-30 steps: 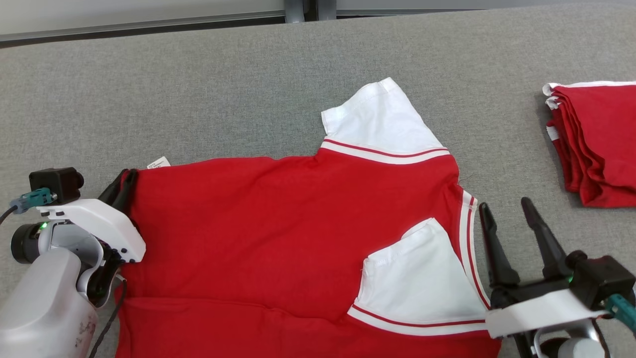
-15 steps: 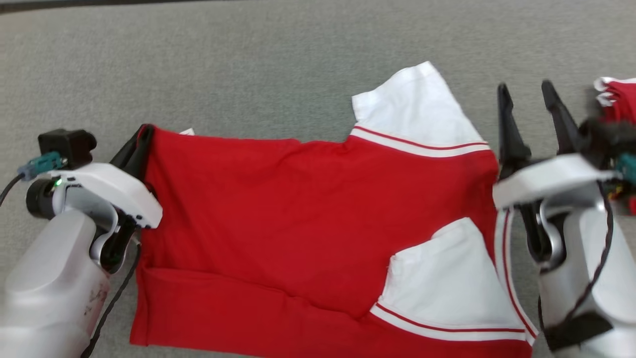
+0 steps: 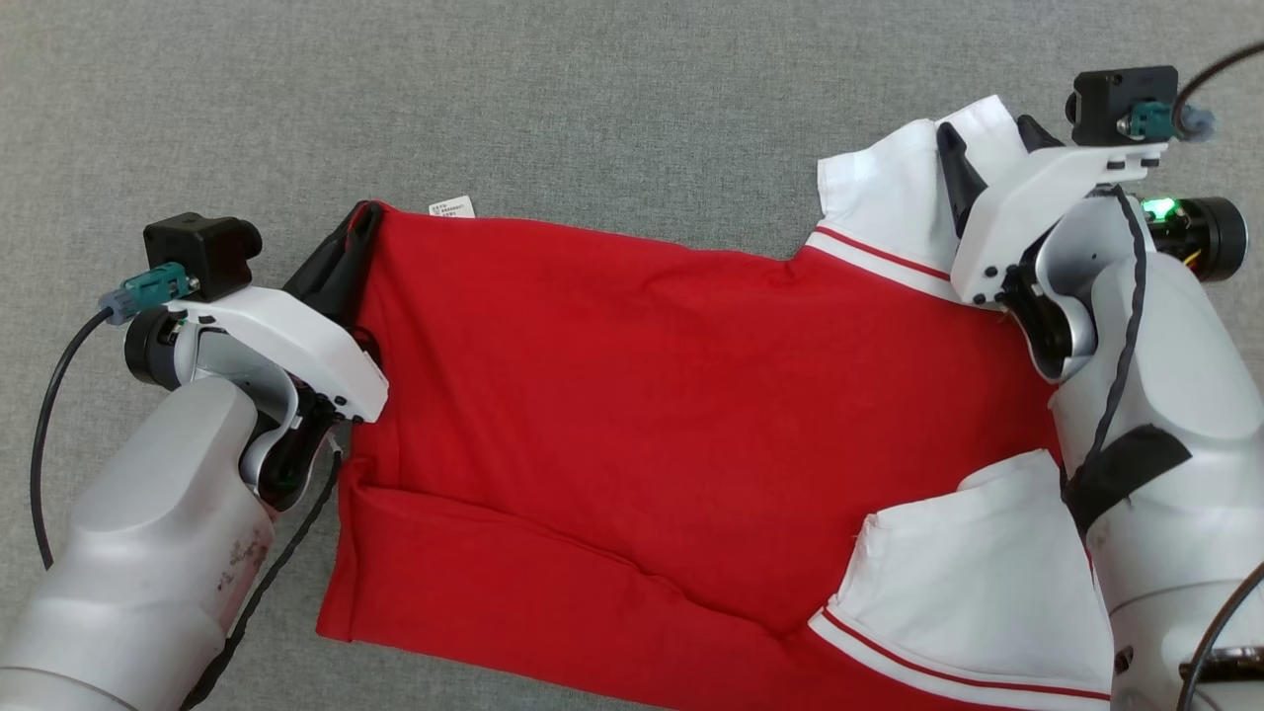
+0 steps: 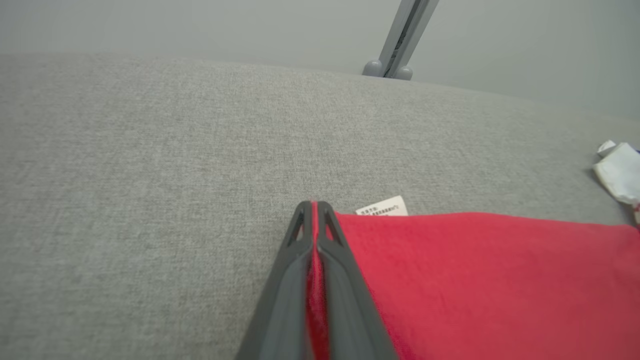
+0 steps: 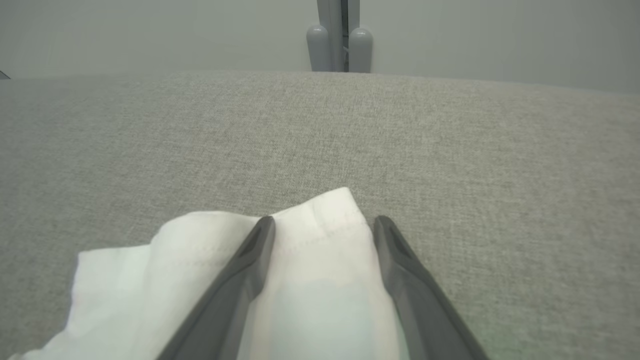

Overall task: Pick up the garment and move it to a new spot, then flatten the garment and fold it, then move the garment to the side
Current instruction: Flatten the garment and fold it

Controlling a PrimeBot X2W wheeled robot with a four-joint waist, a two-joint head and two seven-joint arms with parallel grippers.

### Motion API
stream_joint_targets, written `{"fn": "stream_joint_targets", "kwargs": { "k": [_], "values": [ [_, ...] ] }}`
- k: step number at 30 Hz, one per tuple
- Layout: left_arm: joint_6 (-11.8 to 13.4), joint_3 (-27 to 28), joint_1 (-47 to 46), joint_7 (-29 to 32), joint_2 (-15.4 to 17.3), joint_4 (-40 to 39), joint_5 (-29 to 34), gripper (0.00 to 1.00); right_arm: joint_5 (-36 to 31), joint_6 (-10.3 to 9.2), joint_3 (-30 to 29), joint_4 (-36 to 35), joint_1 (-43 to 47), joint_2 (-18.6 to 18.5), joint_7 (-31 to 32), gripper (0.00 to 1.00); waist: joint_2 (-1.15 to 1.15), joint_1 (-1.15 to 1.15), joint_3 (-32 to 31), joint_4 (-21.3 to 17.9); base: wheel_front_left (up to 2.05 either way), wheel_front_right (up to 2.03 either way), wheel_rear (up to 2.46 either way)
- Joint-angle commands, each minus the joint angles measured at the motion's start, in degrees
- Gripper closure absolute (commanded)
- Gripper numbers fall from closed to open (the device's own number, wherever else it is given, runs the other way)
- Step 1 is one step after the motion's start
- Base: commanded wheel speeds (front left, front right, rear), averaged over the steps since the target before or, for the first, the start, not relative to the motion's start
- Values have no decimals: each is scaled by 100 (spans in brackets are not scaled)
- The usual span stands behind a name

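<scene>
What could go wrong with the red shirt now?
The left gripper is shut on the shirt corner, but the right gripper stands open around the far white sleeve. If the left pulls alone, the shirt may drag and bunch up. The sleeve is puckered there, so closing might pinch in a wrinkle. The near sleeve lies folded over the red and could stay tucked.

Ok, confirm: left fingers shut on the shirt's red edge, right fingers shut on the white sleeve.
Wrong on the right: the right wrist view shows the right fingers open, straddling the white sleeve. The left fingers are shut on the red edge.
</scene>
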Motion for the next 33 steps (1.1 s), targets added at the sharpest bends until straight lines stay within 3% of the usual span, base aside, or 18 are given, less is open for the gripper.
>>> {"fn": "stream_joint_targets", "kwargs": {
  "k": [1, 2, 4, 5, 12, 19, 24, 33],
  "values": [
    [2, -17, -110, -33, 31, 23, -42, 100, -42, -2, -6, 49, -59, -20, 39, 0, 0, 0, 4, 5, 0, 0, 0],
    [2, -60, -130, -55, 44, 30, -88, 100, -53, -2, -4, 152, -113, -19, 99, 0, 0, 0, 8, 11, 0, 0, 0],
    [2, -121, -149, -104, 82, 35, -172, 100, -77, -2, 22, 291, -215, -18, 162, 60, 0, 0, 11, 15, 0, 0, 0],
    [2, -149, -149, -119, 100, 31, -207, 100, -71, -2, 24, 314, -269, -17, 137, 100, 0, 0, 10, 15, 0, 0, 0],
    [3, -184, -95, -230, 356, -101, -413, 100, -30, -2, 42, 3, -305, -59, -480, 100, 0, 0, -131, -60, 0, 0, 0],
    [2, 77, 216, -251, 657, -525, -469, 100, 310, -2, 227, -858, 313, -58, -799, 100, 0, 0, -376, -209, 0, 0, 0],
    [2, 407, 670, -248, 808, -913, -518, 100, 761, -2, 320, -1890, 1248, -43, -876, 100, 0, 0, -568, -333, 0, 0, 0],
    [127, 1049, 1854, -249, 974, -1604, -255, 100, 2096, -2, 312, -3911, 3812, -15, -674, 100, 0, 0, -983, -601, 0, 0, 0]
  ]
}}
